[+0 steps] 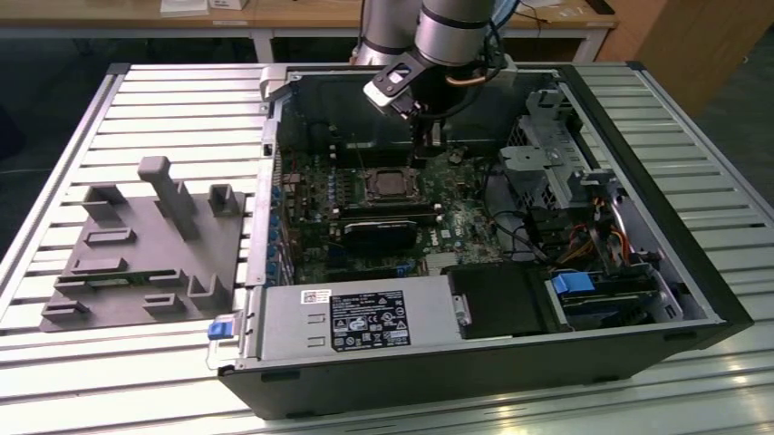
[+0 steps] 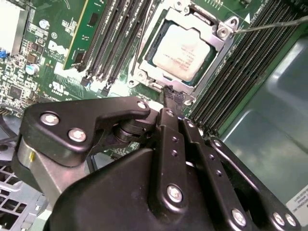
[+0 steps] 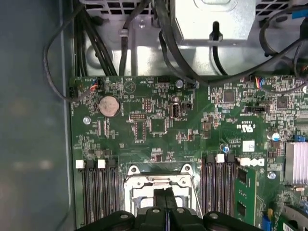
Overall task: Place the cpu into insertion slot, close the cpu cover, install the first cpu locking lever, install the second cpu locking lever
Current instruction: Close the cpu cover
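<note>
The cpu (image 2: 182, 50) lies flat in the insertion slot (image 1: 390, 184), its pale metal top showing through the window of the cpu cover (image 2: 222, 45). The cover lies down over it. My gripper (image 2: 171, 94) is shut, with its fingertips at the edge of the cover's frame and nothing seen between them. In the first wrist view the gripper (image 3: 166, 199) stands over the socket frame (image 3: 159, 182). One thin wire lever (image 2: 269, 26) sticks out past a corner of the socket. Another wire lever (image 2: 143, 41) runs along the opposite side. In the exterior view the gripper (image 1: 426, 145) reaches down into the open case just behind the socket.
Long black memory slots (image 2: 115, 33) flank the socket on both sides. A memory module sits in front of it, a power supply (image 1: 351, 322) at the case front, and a drive cage with cables (image 1: 550, 159) on the exterior view's right. A grey fixture (image 1: 145, 245) lies beside the case.
</note>
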